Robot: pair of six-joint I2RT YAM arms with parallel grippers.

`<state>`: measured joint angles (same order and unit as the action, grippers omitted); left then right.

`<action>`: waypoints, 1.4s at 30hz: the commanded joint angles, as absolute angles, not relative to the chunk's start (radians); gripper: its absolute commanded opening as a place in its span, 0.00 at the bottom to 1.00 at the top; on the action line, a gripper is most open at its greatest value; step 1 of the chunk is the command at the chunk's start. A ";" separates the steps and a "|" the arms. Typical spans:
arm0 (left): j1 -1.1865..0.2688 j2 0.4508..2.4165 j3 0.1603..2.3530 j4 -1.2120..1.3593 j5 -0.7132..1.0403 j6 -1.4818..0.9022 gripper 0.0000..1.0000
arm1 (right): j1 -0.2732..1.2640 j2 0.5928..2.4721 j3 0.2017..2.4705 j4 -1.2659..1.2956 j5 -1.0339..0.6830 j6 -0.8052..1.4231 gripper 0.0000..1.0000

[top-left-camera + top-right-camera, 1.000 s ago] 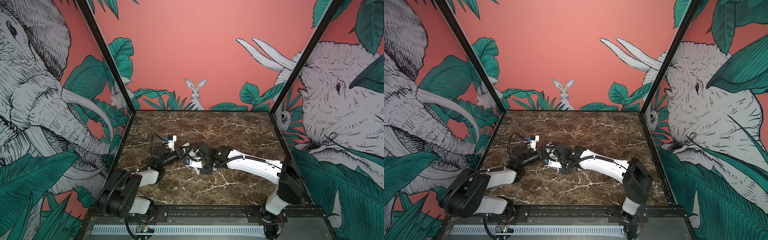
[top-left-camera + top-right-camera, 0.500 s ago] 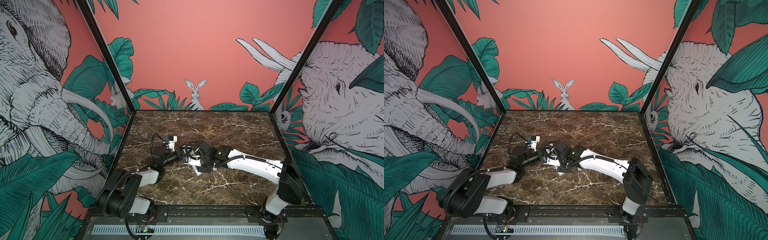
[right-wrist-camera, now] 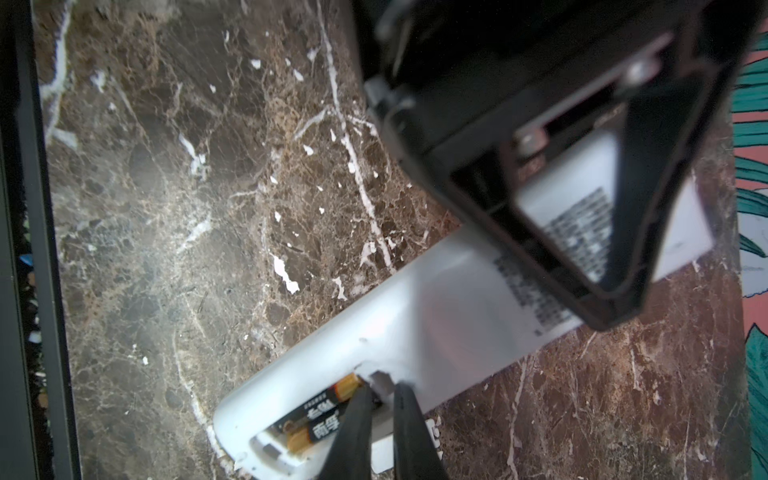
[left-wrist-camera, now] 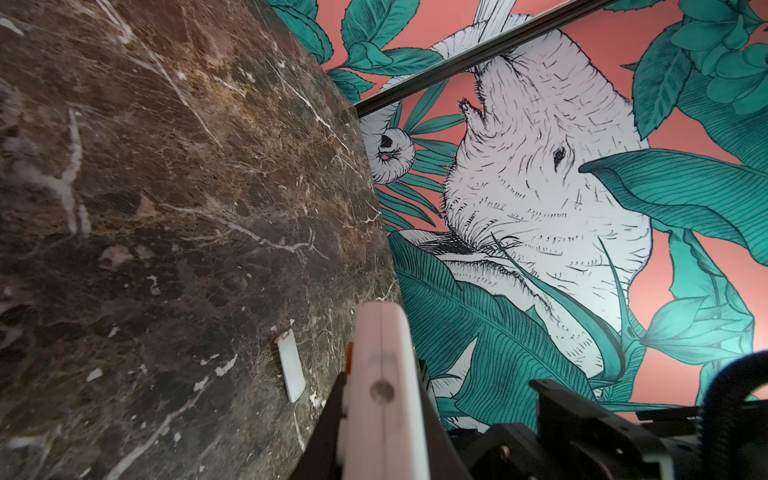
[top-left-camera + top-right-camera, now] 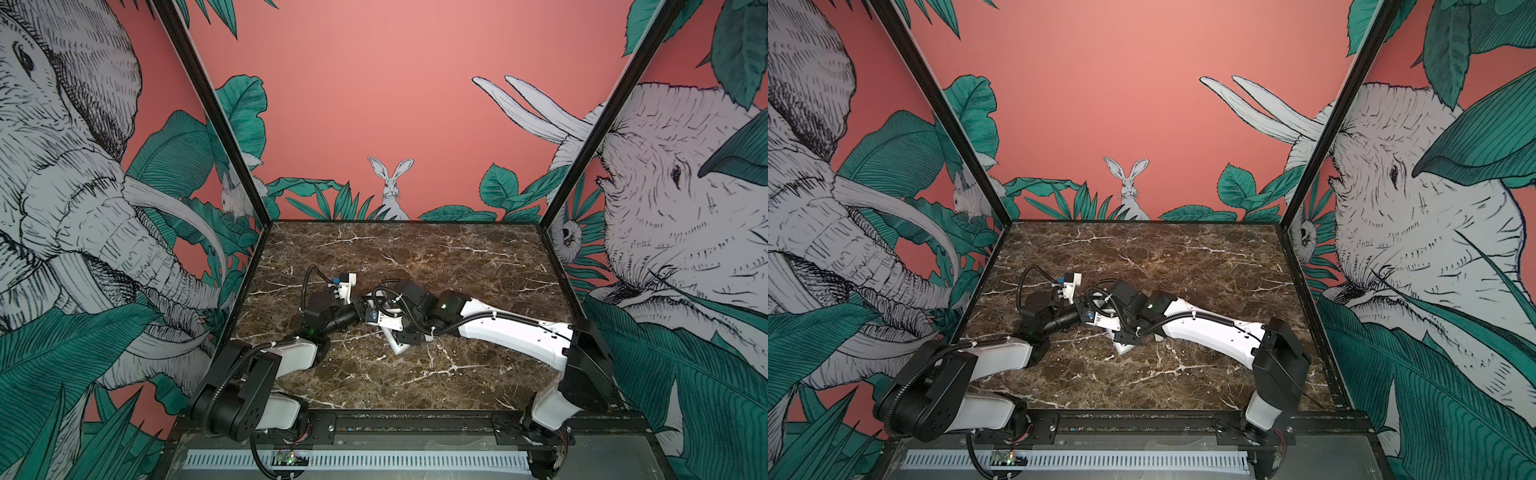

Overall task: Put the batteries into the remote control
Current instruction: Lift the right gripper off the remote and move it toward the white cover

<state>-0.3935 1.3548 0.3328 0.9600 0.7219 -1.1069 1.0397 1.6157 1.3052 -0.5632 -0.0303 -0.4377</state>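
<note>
Showing what top views hide, the right wrist camera finds both batteries (image 3: 320, 415) seated in the remote control (image 3: 436, 316) above the marble (image 3: 208, 187), right gripper (image 3: 380, 399) barely parted above them; the left wrist view shows the left gripper (image 4: 382, 386) clamping its end.

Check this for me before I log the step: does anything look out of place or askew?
Only the cover plate: it lies loose on the marble, off the remote control, whose bay stands open with both batteries inside. The right gripper partly covers them, so seating is unclear.
</note>
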 commanded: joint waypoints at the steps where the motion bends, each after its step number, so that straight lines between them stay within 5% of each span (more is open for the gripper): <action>1: -0.402 1.318 0.342 0.943 0.733 -1.101 0.00 | 1.036 1.524 1.264 -0.538 -0.059 -0.387 0.22; 23: -0.379 1.262 0.312 0.802 0.643 -0.984 0.00 | 0.981 1.406 1.199 -0.527 -0.024 -0.092 0.54; 42: -0.379 1.088 0.316 0.550 0.609 -0.860 0.00 | 0.755 1.541 1.150 -0.537 -0.131 0.165 0.69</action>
<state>-0.3843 1.1202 0.3191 0.5873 0.6102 -0.8921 0.7654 1.5257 1.1610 -0.5510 -0.1131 0.1257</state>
